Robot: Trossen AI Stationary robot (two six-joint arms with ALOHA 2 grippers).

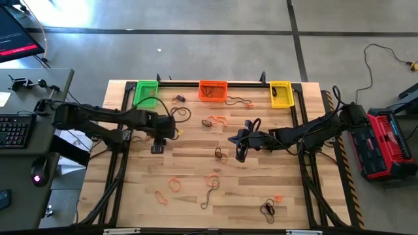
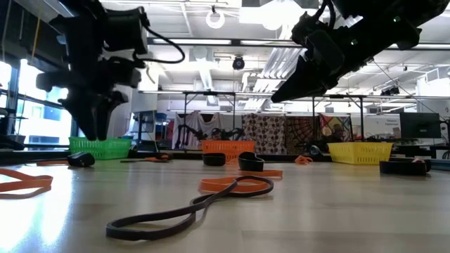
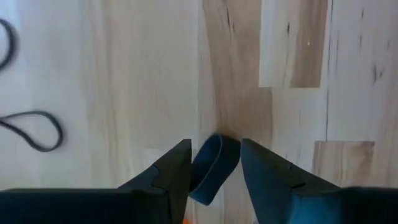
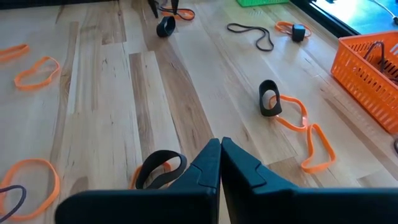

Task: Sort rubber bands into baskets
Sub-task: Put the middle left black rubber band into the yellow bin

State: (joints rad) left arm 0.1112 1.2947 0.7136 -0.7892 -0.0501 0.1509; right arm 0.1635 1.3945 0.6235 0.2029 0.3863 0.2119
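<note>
Rubber bands, orange (image 1: 175, 184), brown and black (image 1: 209, 194), lie scattered flat on the wooden table (image 1: 196, 163). The green (image 1: 146, 93), orange (image 1: 213, 90) and yellow (image 1: 281, 93) baskets stand along the far edge. My left gripper (image 1: 157, 149) points down left of centre, open. Its fingers stand on either side of a wide black band (image 3: 214, 165). That band rests on its edge on the table (image 4: 166, 28), just below the fingertips in the low view (image 2: 81, 160). My right gripper (image 4: 221, 152) hovers shut near mid-table (image 1: 240, 155), holding nothing, beside a black band (image 4: 160, 167).
Black frame rails (image 1: 304, 163) run along the table's left and right sides and across the far edge behind the baskets. A desk with a keyboard (image 1: 13, 130) stands off the left side, and a red case (image 1: 385, 143) off the right. Bare wood lies at centre front.
</note>
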